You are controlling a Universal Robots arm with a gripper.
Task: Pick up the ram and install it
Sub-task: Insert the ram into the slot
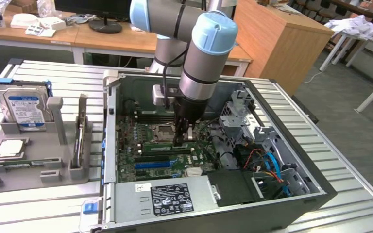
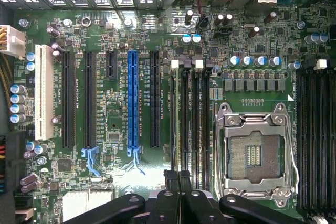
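Observation:
My gripper hangs inside the open computer case, low over the motherboard between the CPU socket and the blue expansion slot. Its dark fingers are pressed together. From them the ram runs edge-on as a thin strip along the black memory slot row, on the side nearest the expansion slots. A white latch stands at its far end. I cannot tell whether the stick is fully seated.
More memory slots lie beyond the socket. A grey parts tray on the exterior view's left holds a blue-labelled hard drive and an upright stand. Drive bays and cables crowd the case's other side.

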